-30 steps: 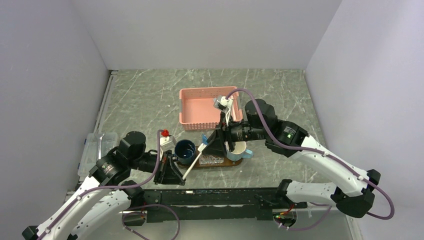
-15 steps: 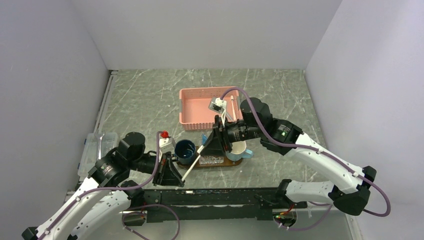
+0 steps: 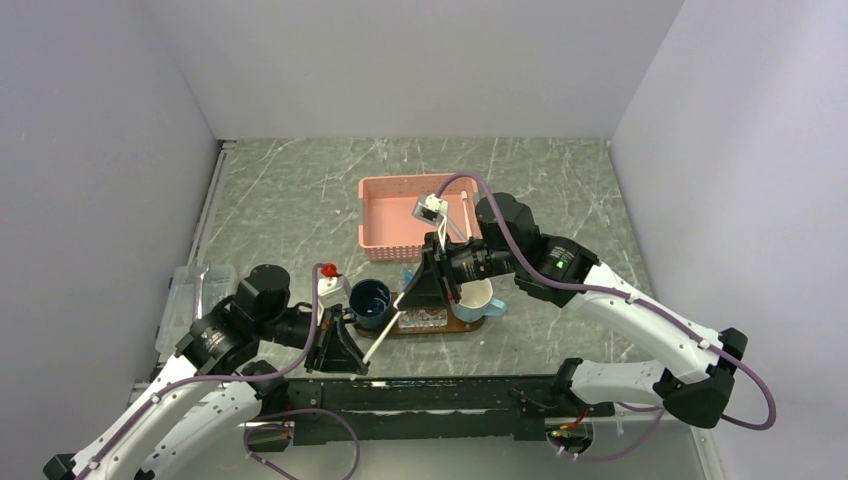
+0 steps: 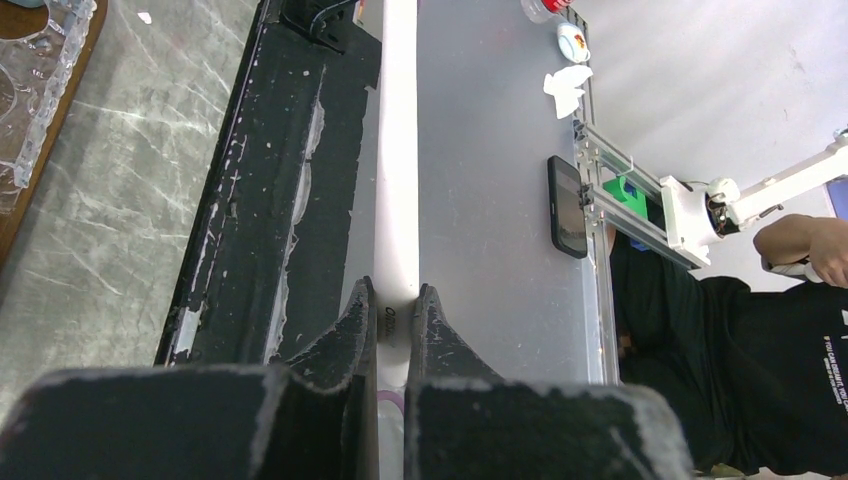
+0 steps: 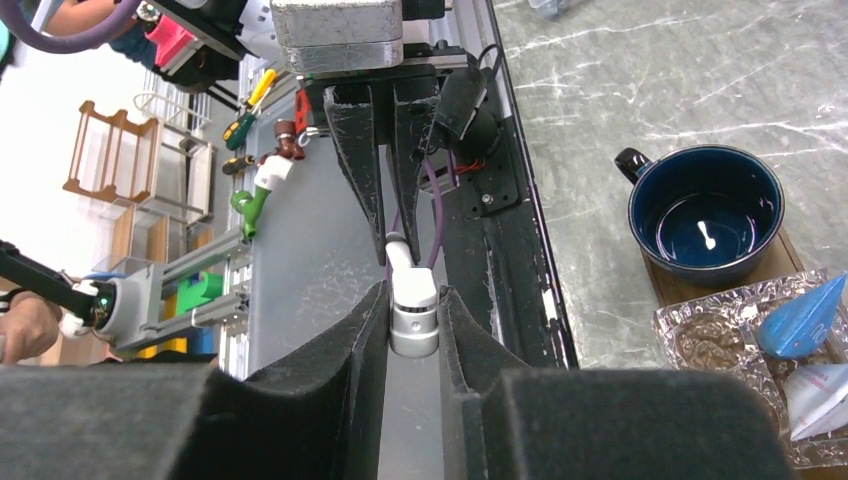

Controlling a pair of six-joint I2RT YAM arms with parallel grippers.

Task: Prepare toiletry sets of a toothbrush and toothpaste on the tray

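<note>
A grey marbled table (image 3: 280, 190) stands between plain white walls. Over its near part we see one white toothbrush (image 3: 386, 324) held slantwise in the air by both arms. The left gripper (image 4: 396, 305) is clamped on the handle end. The right gripper (image 5: 413, 300) has its fingers pressed against both sides of the other end. Just behind lies the dark wooden tray (image 3: 474, 322), carrying a dark blue mug (image 5: 705, 215), a light blue mug (image 3: 480, 298) and a clear dish (image 5: 700, 345) holding a blue and a whitish toothpaste tube (image 5: 800, 320).
</note>
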